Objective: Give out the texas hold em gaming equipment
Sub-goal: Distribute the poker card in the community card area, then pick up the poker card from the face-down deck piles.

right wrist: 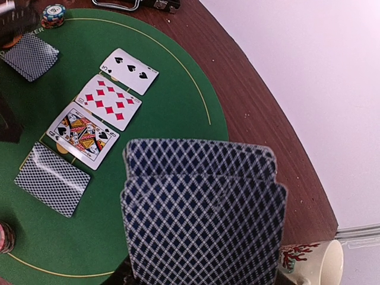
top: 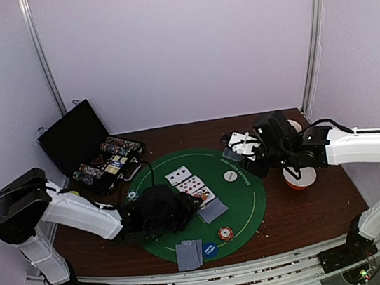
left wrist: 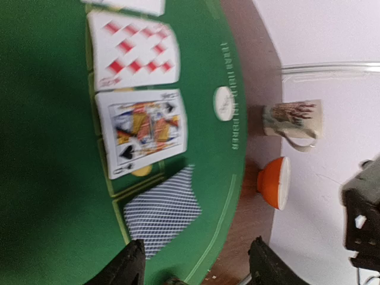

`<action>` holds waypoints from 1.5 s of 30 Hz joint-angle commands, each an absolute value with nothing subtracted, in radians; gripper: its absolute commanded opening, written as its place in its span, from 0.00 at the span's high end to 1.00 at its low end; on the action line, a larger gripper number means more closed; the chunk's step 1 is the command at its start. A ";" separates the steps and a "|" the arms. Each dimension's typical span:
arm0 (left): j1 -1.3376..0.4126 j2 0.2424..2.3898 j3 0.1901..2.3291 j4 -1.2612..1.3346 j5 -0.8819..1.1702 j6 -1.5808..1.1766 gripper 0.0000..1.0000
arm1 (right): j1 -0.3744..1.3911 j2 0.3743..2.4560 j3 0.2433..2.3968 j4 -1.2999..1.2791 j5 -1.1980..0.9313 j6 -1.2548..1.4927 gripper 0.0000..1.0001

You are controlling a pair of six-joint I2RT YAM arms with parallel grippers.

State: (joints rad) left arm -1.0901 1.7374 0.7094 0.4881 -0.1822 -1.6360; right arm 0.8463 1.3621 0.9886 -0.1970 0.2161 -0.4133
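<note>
We see three face-up cards (right wrist: 109, 102) in a row mid-mat (right wrist: 172, 113), long axes parallel, with a face-down card (right wrist: 52, 179) at the near end. Our left gripper (left wrist: 196, 267) hovers there, jaws spread and empty. Our right gripper (top: 242, 148) pinches a fanned deck (right wrist: 202, 219) above the mat's far right edge.

My left arm (top: 80, 215) runs out from its base and reaches forward and to the right, with the forearm low and nearly level. The left gripper (top: 185, 205) sits low at its end. Its fingers (left wrist: 127, 267) stand apart with nothing between them. My right arm (top: 367, 146) stretches out to the left and is carried higher. The right gripper (top: 239, 146) is clamped on a small fan of cards (right wrist: 202, 214), backs toward its wrist camera.
</note>
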 commanded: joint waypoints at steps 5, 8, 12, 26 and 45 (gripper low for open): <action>-1.030 1.466 0.864 0.316 -0.281 -0.914 0.25 | 0.884 1.341 1.017 -0.217 0.171 -0.433 0.52; -0.928 1.495 0.906 0.371 0.030 -0.769 0.21 | 0.895 1.342 1.032 -0.210 0.115 -0.451 0.52; -0.889 1.614 1.068 0.267 0.383 -0.516 0.09 | 0.900 1.347 1.050 -0.206 0.049 -0.472 0.52; -0.879 1.744 1.213 0.227 0.371 -0.415 0.08 | 0.915 1.397 1.107 -0.211 0.036 -0.488 0.52; -0.847 1.776 1.312 0.077 0.323 -0.379 0.57 | 0.928 1.418 1.113 -0.206 0.068 -0.509 0.52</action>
